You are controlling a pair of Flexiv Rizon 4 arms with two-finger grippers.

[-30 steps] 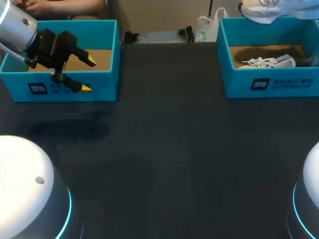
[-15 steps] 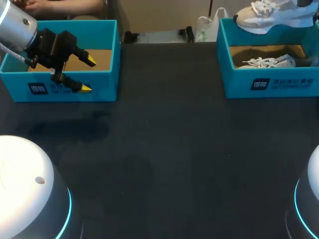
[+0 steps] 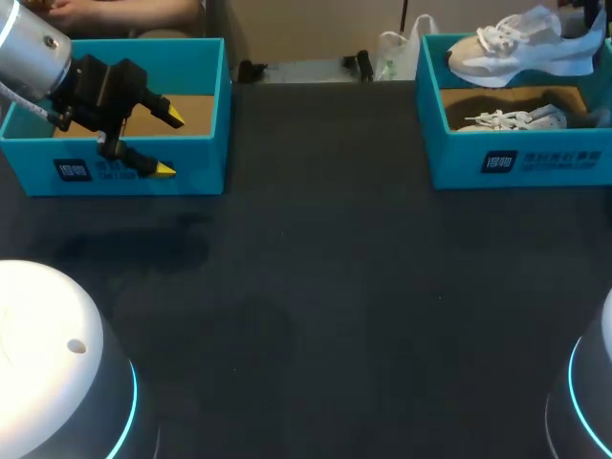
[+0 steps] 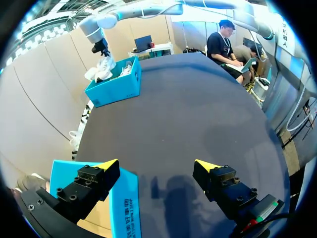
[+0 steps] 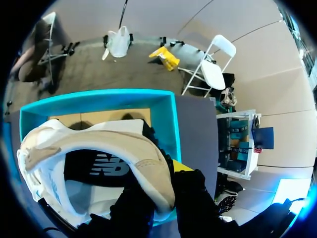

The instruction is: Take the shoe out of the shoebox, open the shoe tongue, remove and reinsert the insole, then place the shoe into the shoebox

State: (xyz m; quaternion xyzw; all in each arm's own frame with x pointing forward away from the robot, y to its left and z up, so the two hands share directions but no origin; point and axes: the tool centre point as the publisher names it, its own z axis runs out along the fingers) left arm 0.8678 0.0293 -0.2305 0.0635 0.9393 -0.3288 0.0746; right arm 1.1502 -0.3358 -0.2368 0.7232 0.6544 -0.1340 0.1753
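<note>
the white-and-beige mesh sneaker (image 3: 516,53) hangs just above the open teal cardboard shoebox (image 3: 459,163), over its back wall. the right gripper (image 5: 159,196) is clamped on the sneaker's heel. a second white sneaker (image 3: 512,120) lies inside that shoebox. well apart from the shoebox, the left gripper (image 3: 168,143) hovers, fingers spread wide, over another teal box (image 3: 203,177).

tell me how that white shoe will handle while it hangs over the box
Probably light for its size: the shoe hangs roughly level with the jaws gripping only its heel end. Its thick sole suggests it will hold shape, while loose laces may dangle and snag the shoebox wall.
</note>
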